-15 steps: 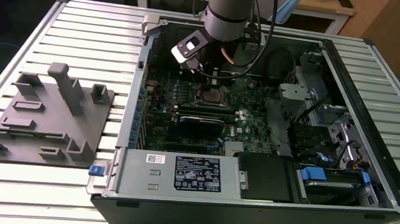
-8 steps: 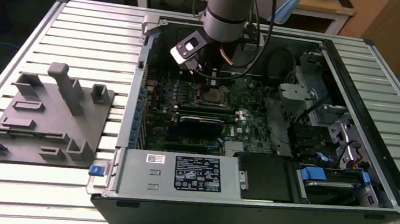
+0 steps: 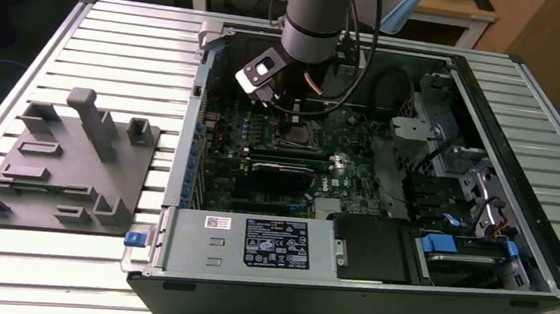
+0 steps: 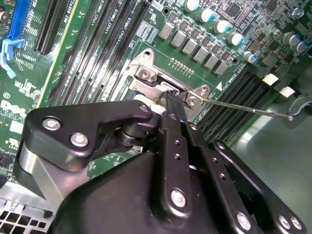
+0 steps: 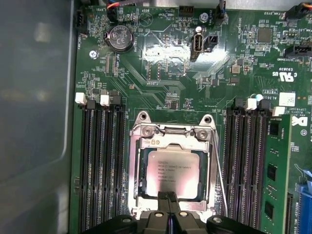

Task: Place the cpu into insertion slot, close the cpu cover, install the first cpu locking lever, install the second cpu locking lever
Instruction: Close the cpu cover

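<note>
Slatted bench (image 3: 118, 36) | gripper (image 5: 168, 199) pressed together at edge of insertion slot (image 5: 142, 118); cpu (image 5: 173, 170) inside it; cpu cover (image 5: 170, 142) down | risk: tips slip; loose lever (image 4: 243, 108) lets cover lift

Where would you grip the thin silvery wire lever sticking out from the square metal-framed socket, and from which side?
Grip the thin wire lever near its hooked free end, probably from above, pinching across the wire. It slants away from the silvery socket frame, so that end has room; the hinge end is crowded by metal.
</note>
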Available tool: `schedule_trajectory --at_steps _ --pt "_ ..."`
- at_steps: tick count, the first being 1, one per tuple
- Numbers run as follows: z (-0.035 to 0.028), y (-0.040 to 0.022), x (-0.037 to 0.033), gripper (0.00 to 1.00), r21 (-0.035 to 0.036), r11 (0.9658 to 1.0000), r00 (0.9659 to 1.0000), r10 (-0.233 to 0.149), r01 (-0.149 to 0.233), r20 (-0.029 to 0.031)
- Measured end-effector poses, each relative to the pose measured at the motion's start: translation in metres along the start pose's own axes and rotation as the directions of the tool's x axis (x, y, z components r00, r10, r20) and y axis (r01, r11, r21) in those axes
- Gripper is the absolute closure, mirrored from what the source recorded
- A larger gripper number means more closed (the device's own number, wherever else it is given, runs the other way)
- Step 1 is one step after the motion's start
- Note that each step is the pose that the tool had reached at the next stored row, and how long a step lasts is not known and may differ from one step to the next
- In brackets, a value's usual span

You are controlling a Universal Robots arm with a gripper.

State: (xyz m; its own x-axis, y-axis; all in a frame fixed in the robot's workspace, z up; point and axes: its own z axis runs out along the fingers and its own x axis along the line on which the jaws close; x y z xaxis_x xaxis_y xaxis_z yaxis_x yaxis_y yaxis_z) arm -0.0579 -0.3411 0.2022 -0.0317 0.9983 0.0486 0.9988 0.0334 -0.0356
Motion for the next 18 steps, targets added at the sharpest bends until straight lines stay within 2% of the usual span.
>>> schedule_trajectory --at_steps 3,6,11,18 --pt "0.0027 -0.0001 -0.0001 0.89 0.0002 1.0000 1.0000 0.000 0.000 0.0002" --pt "0.0028 -0.0001 -0.0002 0.89 0.0004 1.0000 1.0000 0.000 0.000 0.0004" --pt "-0.0009 -0.0002 0.0007 0.89 -0.0001 1.0000 1.0000 0.000 0.000 -0.0001" --pt "-0.0013 0.0025 0.0010 0.89 0.0002 1.0000 1.0000 0.000 0.000 0.0006"
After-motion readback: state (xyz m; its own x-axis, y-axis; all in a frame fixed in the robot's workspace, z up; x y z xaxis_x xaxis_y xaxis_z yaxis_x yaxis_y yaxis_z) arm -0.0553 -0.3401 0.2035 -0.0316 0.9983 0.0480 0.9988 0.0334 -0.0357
